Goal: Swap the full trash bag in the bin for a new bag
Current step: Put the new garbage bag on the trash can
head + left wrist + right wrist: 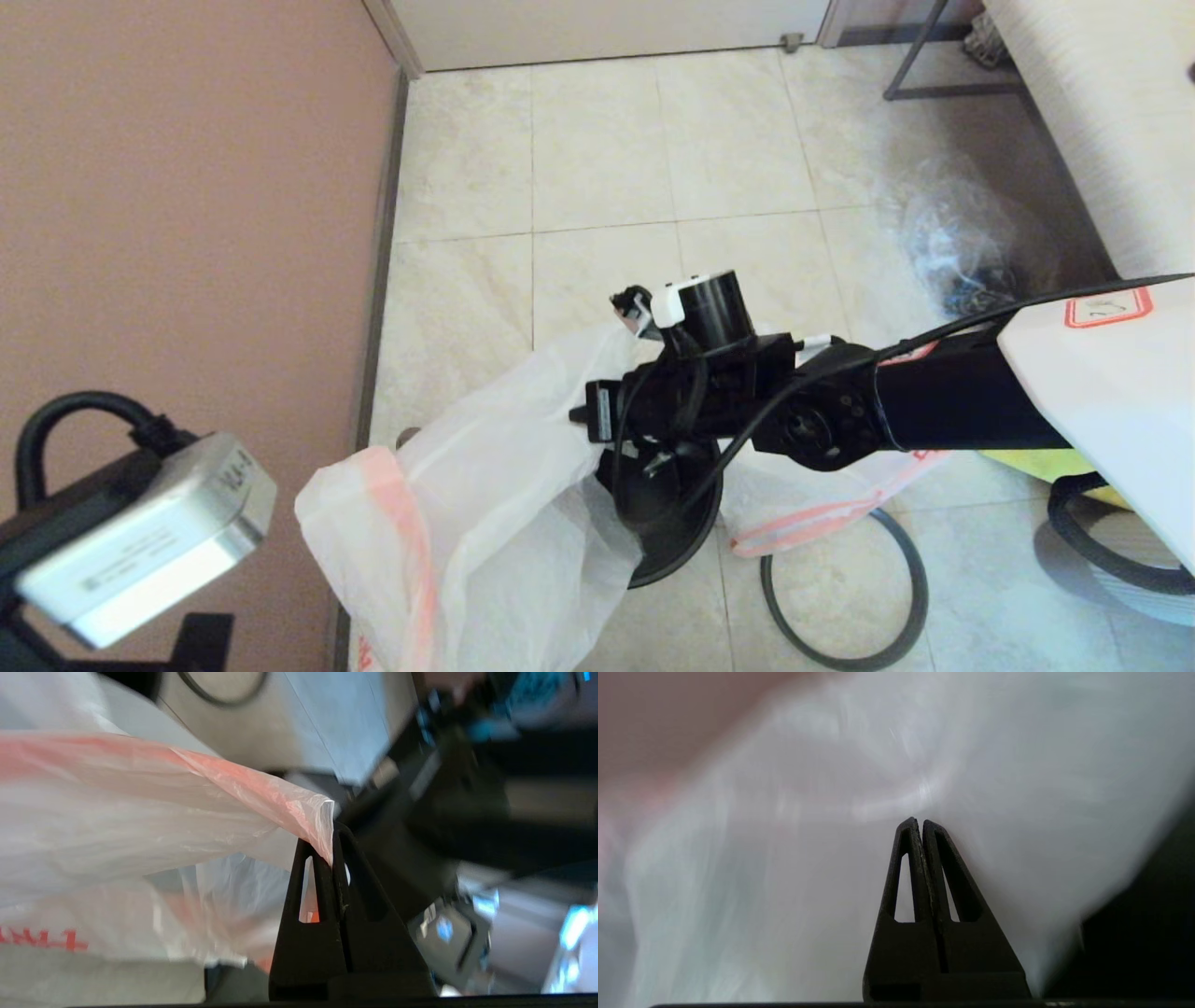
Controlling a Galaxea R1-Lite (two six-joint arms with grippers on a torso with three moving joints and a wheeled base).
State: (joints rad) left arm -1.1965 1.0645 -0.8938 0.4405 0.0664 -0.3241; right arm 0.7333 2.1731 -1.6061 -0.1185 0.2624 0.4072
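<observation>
The new bag [485, 485] is white see-through film with a pink band, and it hangs spread in front of the black bin [667, 532]. My left gripper [332, 833] is shut on the bag's pink edge [261, 784]; in the head view only its wrist housing [140, 541] shows. My right arm [709, 401] reaches over the bin into the bag. My right gripper [920, 821] is shut, with film [784, 858] all round its tips and no fold seen between them. The dark-grey hoop [920, 583] lies on the floor beside the bin. The full trash bag [971, 252] sits far right.
A pink wall [187, 233] runs close along the left. More white film with a pink band [822, 504] lies on the tiles right of the bin. A yellow bag [1036, 462] and a round grey container [1111, 560] sit under my right arm. White furniture [1102, 112] stands at the far right.
</observation>
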